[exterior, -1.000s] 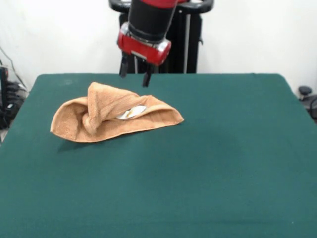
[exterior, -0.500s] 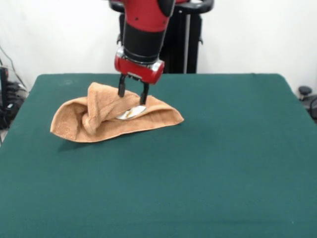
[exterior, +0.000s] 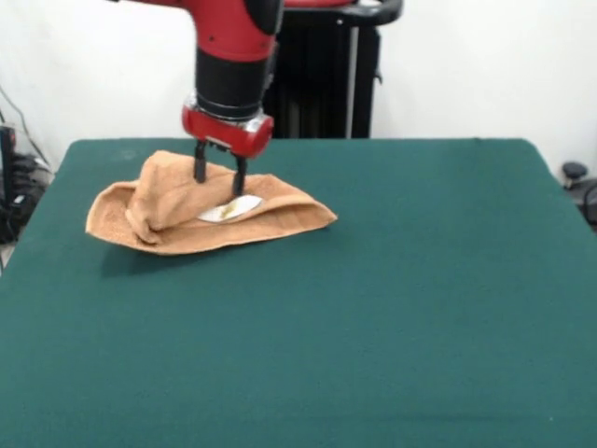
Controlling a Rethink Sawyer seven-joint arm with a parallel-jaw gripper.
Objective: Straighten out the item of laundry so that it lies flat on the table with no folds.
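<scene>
White label shows on folded towel, writing unreadable

- My arm runs off the top edge at 12 o'clock, so I see nothing above its red shoulder piece.
- The gripper has its two dark fingers down at the towel, but the tips are lost against the raised fold; I can't tell what, if anything, is pinched between them.
- The towel's underside and inner layers are hidden by its own folds.
- The white label carries a mark too small for me to read.
- The table is cut off at 6 o'clock and at both lower corners.
- Clutter at 9 o'clock and 3 o'clock is clipped beyond recognition.
</scene>
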